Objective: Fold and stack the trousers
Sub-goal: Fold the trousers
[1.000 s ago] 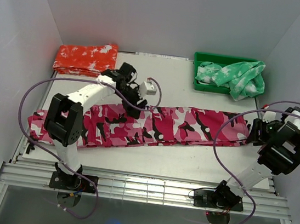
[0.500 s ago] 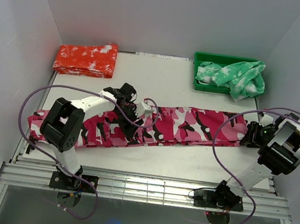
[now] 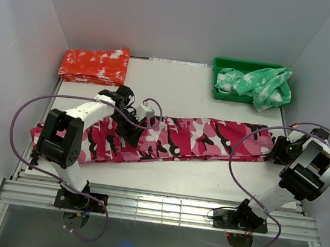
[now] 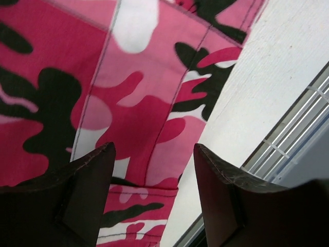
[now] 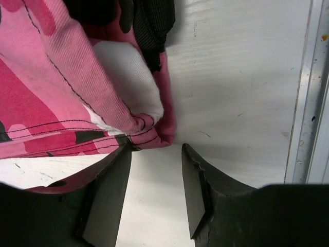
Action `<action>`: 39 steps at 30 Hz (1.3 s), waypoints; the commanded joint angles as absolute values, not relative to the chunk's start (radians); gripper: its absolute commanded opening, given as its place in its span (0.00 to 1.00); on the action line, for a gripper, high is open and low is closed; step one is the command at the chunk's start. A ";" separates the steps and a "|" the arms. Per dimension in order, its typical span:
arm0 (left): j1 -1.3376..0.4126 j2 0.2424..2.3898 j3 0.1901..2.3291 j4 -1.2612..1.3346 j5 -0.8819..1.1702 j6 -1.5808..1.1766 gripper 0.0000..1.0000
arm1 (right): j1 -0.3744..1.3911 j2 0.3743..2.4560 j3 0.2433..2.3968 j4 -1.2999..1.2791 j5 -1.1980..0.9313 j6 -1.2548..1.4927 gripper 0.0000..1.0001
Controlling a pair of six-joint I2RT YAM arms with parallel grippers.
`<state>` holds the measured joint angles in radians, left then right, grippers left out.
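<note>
The pink-magenta camouflage trousers (image 3: 169, 137) lie stretched flat across the table from left to right. My left gripper (image 3: 128, 132) is open, low over the trousers' left-middle part; in the left wrist view its fingers frame the cloth (image 4: 133, 103) and its near edge. My right gripper (image 3: 272, 151) is open at the trousers' right end; in the right wrist view the bunched corner of the cloth (image 5: 103, 103) lies just ahead of the left finger, with bare table between the fingers.
A folded orange-red garment (image 3: 95, 64) lies at the back left. A green bin (image 3: 228, 65) with a green-and-white garment (image 3: 258, 84) stands at the back right. White walls close in both sides. A metal rail (image 3: 154, 207) runs along the near edge.
My left gripper has swung from the trousers' upper edge down and leftward over the cloth. My right gripper has dropped lower toward the trousers' right end.
</note>
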<state>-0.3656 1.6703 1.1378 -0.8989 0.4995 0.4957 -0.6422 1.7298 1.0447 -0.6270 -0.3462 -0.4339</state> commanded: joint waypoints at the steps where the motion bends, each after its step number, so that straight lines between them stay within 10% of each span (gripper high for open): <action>1: -0.283 1.716 1.172 -0.954 0.549 0.498 0.73 | -0.657 1.684 0.986 -0.566 -0.351 -0.405 0.50; 16: -0.250 1.761 1.138 -0.934 0.537 0.492 0.72 | -0.678 1.718 1.000 -0.505 -0.491 -0.364 0.47; 24: -0.250 1.747 1.092 -0.914 0.520 0.465 0.72 | -0.681 1.738 1.023 -0.482 -0.454 -0.325 0.13; 39: -0.175 1.808 0.946 -0.893 0.382 0.531 0.36 | -0.712 1.769 1.109 -0.491 -0.360 -0.413 0.08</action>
